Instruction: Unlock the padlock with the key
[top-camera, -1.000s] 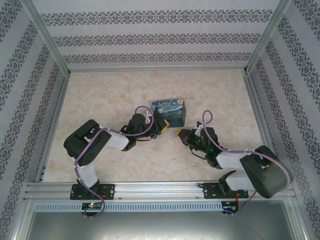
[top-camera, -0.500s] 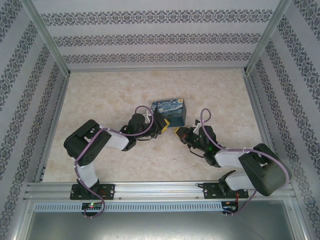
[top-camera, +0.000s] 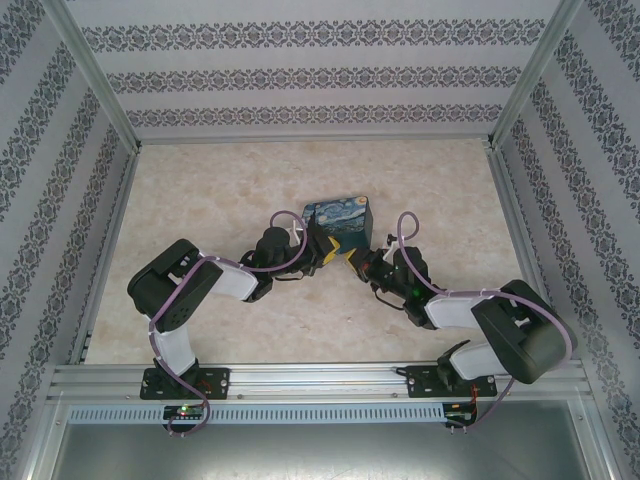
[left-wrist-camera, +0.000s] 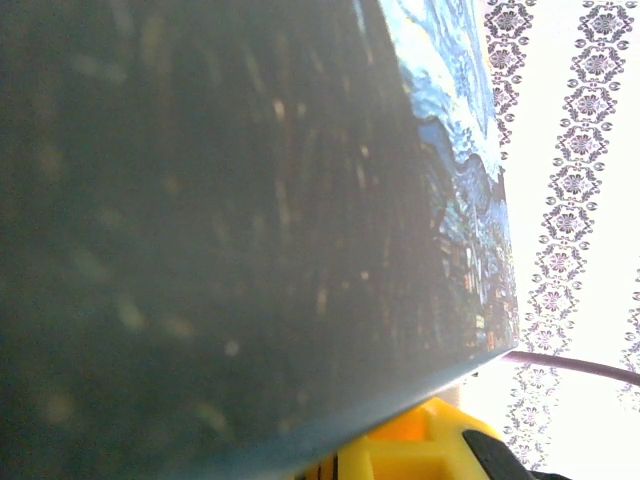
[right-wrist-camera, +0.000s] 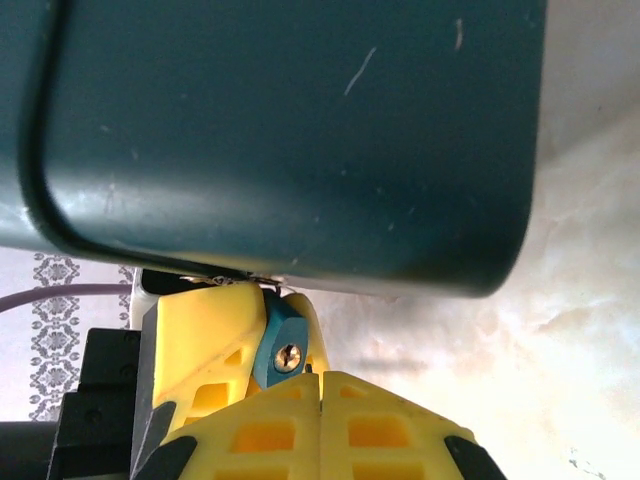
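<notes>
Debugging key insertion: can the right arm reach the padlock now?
Likely yes. The padlock sits just off the tips of the right gripper, keyhole facing them, nothing between; the box stands behind, out of that gap.

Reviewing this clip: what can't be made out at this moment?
1. Key: right wrist view, the shut right tool covers anything pinched between its fingers.
2. Padlock loop: right wrist view, mostly hidden behind the box edge and the left tool.
3. Keyhole alignment: top view, too small, under both tools.
4. Left wrist view: the blurred box side blocks the padlock.
</notes>
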